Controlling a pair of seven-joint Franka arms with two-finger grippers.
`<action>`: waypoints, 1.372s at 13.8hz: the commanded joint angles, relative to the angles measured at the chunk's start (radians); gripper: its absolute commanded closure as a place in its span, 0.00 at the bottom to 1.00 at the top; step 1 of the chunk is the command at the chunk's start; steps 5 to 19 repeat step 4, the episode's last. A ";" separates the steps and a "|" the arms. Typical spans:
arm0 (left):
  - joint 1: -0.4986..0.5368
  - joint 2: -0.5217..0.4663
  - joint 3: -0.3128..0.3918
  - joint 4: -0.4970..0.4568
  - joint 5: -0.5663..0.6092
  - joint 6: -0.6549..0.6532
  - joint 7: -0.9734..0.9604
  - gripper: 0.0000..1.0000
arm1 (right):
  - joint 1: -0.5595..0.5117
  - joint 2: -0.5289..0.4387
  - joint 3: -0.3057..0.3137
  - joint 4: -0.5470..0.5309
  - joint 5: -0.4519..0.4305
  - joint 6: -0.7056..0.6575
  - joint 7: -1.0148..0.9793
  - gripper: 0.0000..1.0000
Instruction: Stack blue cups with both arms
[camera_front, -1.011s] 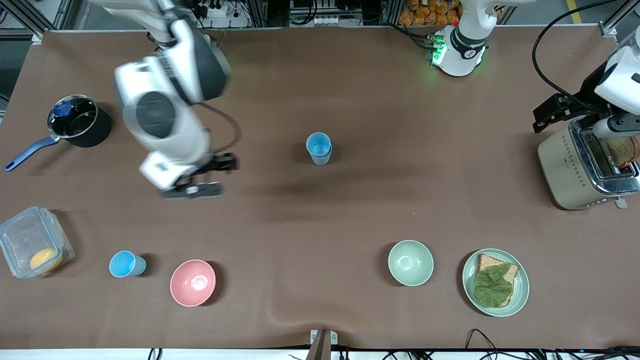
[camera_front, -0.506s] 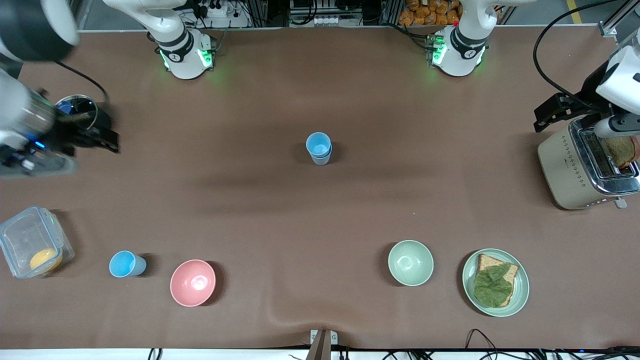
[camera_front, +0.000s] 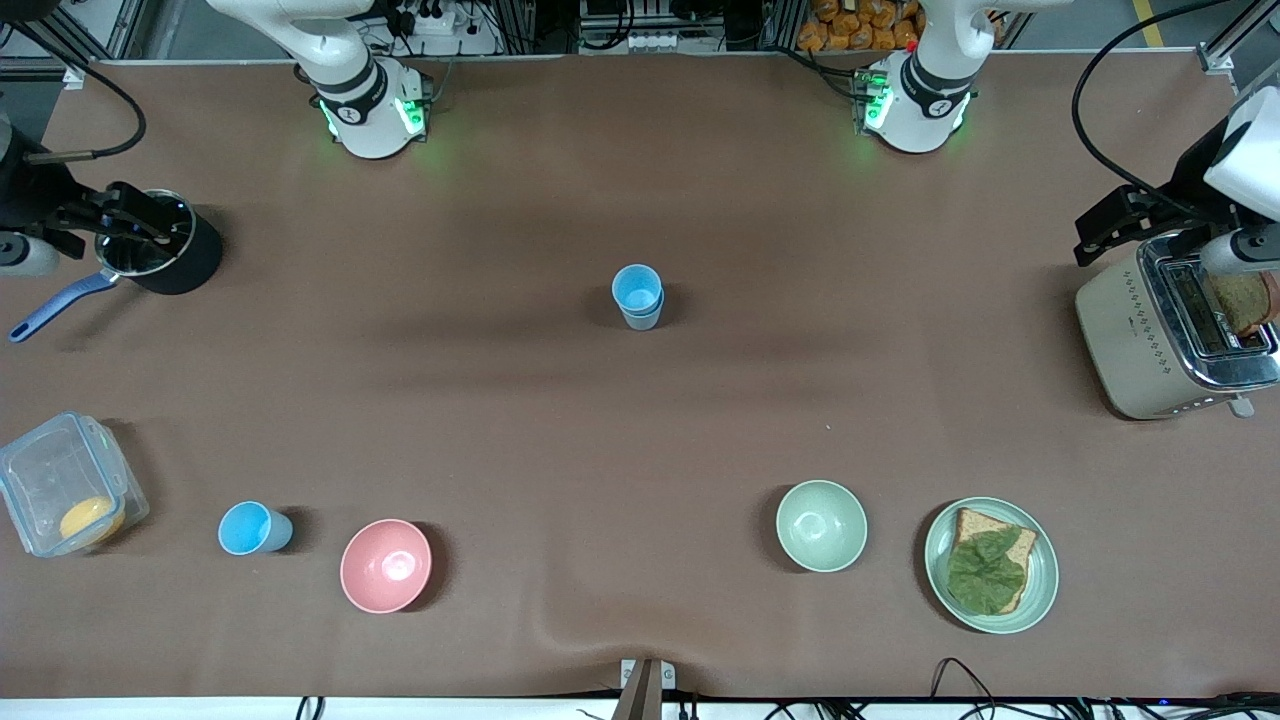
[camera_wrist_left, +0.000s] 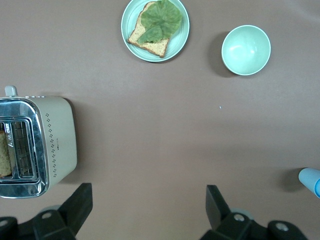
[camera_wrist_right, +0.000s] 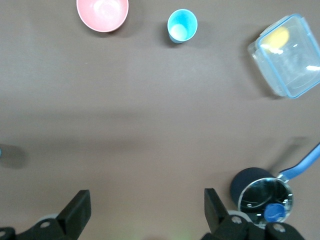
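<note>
Right tool (camera_front: 135, 222) spread over lidded pot (camera_front: 160, 243).

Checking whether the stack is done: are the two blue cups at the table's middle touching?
Touching. The front view shows the pale blue cup nested inside the grey-blue cup, with no gap between them.

Toaster (camera_front: 1170, 340), saucepan (camera_front: 160, 250), pink bowl (camera_front: 386, 565), green bowl (camera_front: 821, 525), lidded container (camera_front: 65, 495).

Pale blue cups (camera_front: 637, 296), pink bowl (camera_front: 386, 565), seemingly dotted cream toaster (camera_front: 1150, 338).
</note>
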 joint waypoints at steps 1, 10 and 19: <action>0.005 0.013 -0.001 0.031 0.021 -0.028 0.026 0.00 | -0.005 -0.022 -0.029 -0.025 0.053 0.004 -0.010 0.00; 0.005 0.011 0.000 0.032 0.021 -0.032 0.028 0.00 | -0.004 -0.022 -0.027 -0.024 0.047 -0.012 0.000 0.00; 0.005 0.011 0.000 0.032 0.021 -0.032 0.028 0.00 | -0.004 -0.022 -0.027 -0.024 0.047 -0.012 0.000 0.00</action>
